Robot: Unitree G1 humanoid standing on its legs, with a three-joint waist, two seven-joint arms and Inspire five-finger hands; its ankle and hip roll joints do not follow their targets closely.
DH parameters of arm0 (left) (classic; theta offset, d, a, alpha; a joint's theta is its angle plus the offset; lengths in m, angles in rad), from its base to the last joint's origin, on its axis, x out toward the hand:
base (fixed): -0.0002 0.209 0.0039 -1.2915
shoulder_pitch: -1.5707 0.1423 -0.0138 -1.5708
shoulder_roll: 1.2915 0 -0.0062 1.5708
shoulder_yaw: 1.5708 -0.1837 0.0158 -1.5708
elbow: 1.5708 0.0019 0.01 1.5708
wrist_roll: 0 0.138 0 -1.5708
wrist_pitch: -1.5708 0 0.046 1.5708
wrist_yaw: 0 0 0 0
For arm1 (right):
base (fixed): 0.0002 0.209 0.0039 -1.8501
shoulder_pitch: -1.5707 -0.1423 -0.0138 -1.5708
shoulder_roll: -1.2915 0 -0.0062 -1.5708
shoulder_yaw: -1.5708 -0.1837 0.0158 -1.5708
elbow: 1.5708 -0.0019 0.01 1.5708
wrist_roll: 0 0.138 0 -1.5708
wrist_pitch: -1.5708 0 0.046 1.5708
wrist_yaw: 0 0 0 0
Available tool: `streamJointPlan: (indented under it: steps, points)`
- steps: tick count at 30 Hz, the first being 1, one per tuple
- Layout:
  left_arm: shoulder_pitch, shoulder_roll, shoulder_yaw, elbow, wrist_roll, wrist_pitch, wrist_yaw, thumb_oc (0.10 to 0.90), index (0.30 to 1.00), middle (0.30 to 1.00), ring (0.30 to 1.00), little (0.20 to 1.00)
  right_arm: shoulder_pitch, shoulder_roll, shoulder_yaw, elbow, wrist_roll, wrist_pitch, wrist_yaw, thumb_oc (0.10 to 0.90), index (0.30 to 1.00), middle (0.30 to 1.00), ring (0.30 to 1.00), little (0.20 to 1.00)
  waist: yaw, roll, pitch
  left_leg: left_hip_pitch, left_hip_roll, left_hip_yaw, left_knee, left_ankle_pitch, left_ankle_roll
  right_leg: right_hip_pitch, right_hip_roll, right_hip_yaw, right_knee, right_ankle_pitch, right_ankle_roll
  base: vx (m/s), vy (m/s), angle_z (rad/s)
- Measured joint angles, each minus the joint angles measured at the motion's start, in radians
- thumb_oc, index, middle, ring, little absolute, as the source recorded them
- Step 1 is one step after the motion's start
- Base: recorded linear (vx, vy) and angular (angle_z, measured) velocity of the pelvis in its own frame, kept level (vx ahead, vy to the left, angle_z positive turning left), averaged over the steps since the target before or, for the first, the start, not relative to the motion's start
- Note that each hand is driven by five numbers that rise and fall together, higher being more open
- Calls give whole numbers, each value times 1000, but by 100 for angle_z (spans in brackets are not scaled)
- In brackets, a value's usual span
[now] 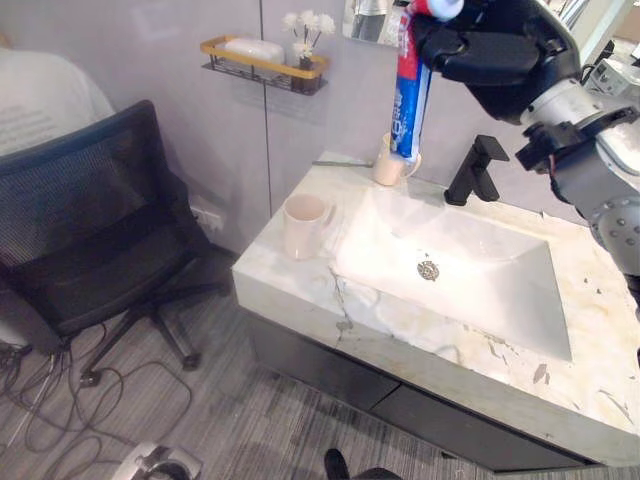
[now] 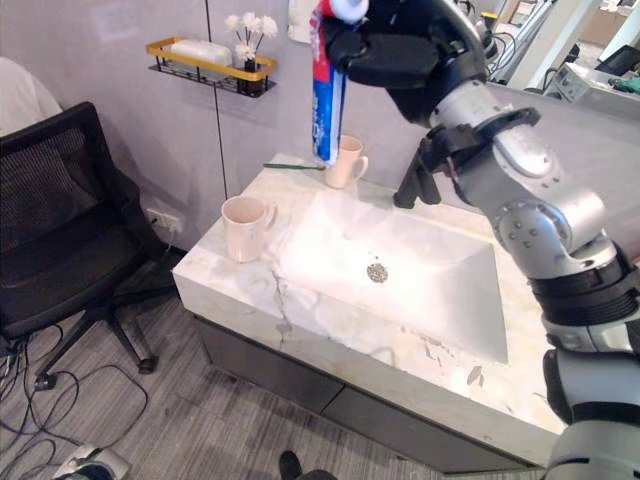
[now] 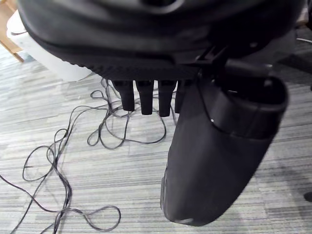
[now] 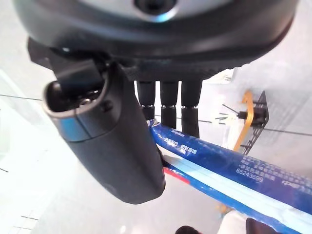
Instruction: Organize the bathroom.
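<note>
1. Setting: a marble vanity top [image 1: 300,285] with a recessed white sink [image 1: 520,300], a black faucet [image 1: 476,170] at the back and a grey wall behind. A wire shelf [image 1: 262,65] hangs on the wall. An office chair [image 1: 90,230] stands to the left.
2. Right hand [image 2: 400,50]: raised above the counter, fingers and thumb clamped on the toothpaste tube [image 2: 328,95] near its cap end.
3. Toothpaste tube: blue, red and white. It hangs below the hand with its long axis vertical, cap uppermost and flat tail pointing down.
4. Key relation: the tail hangs well in front of the rear mug [image 2: 346,162] at the back edge and only overlaps it in view. Lowering would not seat it there.
5. A second mug [image 2: 243,228] stands left of the sink, well apart. A toothbrush [image 2: 293,166] lies beside the rear mug.
6. Left hand [image 3: 214,146]: idle over the floor, fingers relaxed and holding nothing.
</note>
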Motion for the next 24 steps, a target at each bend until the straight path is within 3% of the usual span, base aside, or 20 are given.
streamJointPlan:
  steps: [6, 11, 14, 17, 24]
  points:
    - [54, -17, 2, 11, -28, 0, 23, 800, 900, 900, 900, 900, 8, 67, 63, -74, 1, -5, -35, 400, 300, 300, 300, 300, 33, 4, -37, -19, -2, -25, 4, 10, -9, -2, 1, -25, -12, 0, -4, -9, -13, 16]
    - [112, -13, 15, 14, -23, -22, 36, 800, 900, 900, 900, 900, 33, 130, 71, -107, -12, -36, -36, 400, 300, 300, 300, 300, 97, 4, -48, -27, -2, -47, 4, 15, -13, 0, 1, -34, -12, -2, -5, 6, -4, 13]
    - [130, -12, 32, 15, -23, -26, 34, 800, 900, 900, 900, 900, 42, 153, 71, -113, -51, -39, -34, 400, 300, 300, 300, 300, 102, 4, -48, -28, -4, -52, 4, 16, -13, 2, -1, -37, -11, -4, -7, 27, 6, 7]
    - [138, -8, 35, 13, -14, -47, 31, 800, 900, 900, 900, 900, 83, 190, 68, -114, -180, -76, -16, 400, 300, 300, 300, 300, 100, 6, -51, -28, -5, -56, 4, 17, -13, 4, -2, -44, -12, -4, -7, 48, -6, 3]
    - [128, -10, 37, 7, 17, -49, 9, 800, 900, 900, 900, 900, 147, 197, 53, -95, -328, -80, 26, 400, 300, 300, 300, 300, 99, 21, -52, -29, -3, -60, 3, 17, -14, 8, -2, -47, -14, -8, -12, 45, -31, 2]
